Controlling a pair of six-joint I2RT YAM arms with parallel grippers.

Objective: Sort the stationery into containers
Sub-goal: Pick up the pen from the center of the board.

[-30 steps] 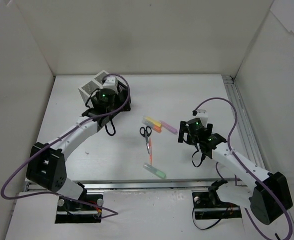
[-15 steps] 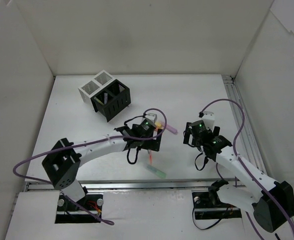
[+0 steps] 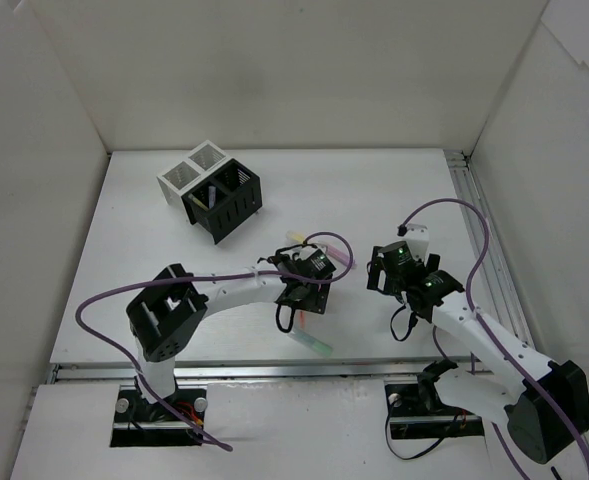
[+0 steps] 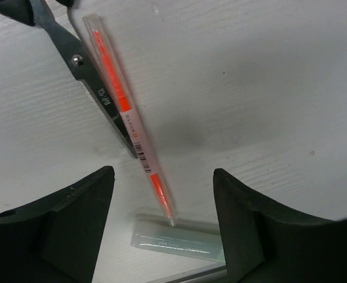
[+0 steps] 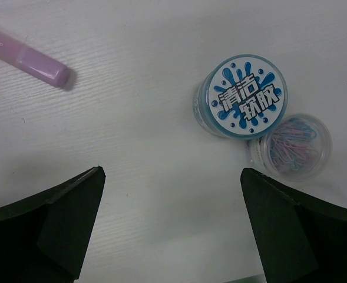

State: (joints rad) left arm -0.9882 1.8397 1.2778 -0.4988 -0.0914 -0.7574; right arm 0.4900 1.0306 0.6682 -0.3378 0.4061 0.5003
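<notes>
Left gripper point(image 4: 161, 174) hangs low over the middle of the table point(image 3: 374, 190), jaws apart, one either side of the orange pen point(image 4: 126, 112), not touching it; nothing held. We read this as lining up a pinch on the pen. The scissors point(image 4: 82, 65) lie right against the pen, blade alongside it, so the grip looks tight for room. The pen tip points at the green highlighter point(image 4: 179, 239), just beyond it.

Right gripper point(image 5: 171, 174) is spread wide and empty, hovering beside a lilac highlighter point(image 5: 26, 56), a blue-lidded tub point(image 5: 240, 97) and a clear tub of paper clips point(image 5: 290, 146), the two tubs touching. We judge it is waiting out of the left arm's way.

The containers point(image 3: 212, 192) sit at the far left, well apart from the loose stationery; at least one pen stands in a black cup.

Surface is white with a faint wood grain, matte. White walls point(image 3: 274, 70) close in three sides.
</notes>
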